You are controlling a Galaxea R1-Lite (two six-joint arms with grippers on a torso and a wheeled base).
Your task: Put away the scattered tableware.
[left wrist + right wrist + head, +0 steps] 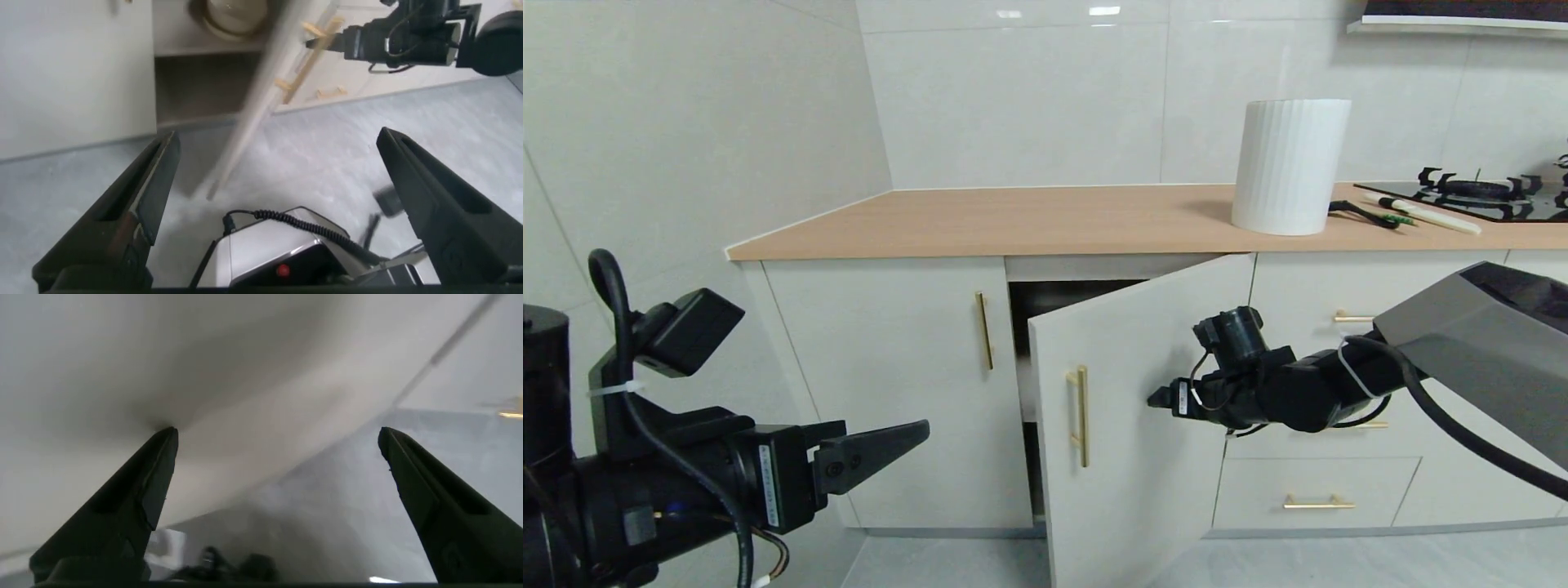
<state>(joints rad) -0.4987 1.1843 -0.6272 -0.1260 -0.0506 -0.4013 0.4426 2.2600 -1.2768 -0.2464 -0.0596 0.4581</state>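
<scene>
I have the left gripper hanging low, out in front of the closed left cabinet door, touching nothing. In its wrist view its two fingers stand wide apart, so the jaws are open with nothing between them. The right gripper is up against the outer face of the open cabinet door, just beside the gold bar handle on the side away from the door's free edge. I cannot tell whether it touches the panel. Its fingers are also spread wide, open and empty, with the pale door surface close ahead of them. The left wrist camera catches that gripper farther off by the handle, and also a round beige vessel on a shelf inside the cupboard, which I cannot name more closely. The scattered tableware is a few long utensils, one dark-handled and one cream-coloured. They lie on the wooden countertop toward its right end, near the front edge, between a tall white ribbed container and the black gas hob. The container stands upright close to the front edge, just to the right of the open door. Drawers with gold handles sit below it.
</scene>
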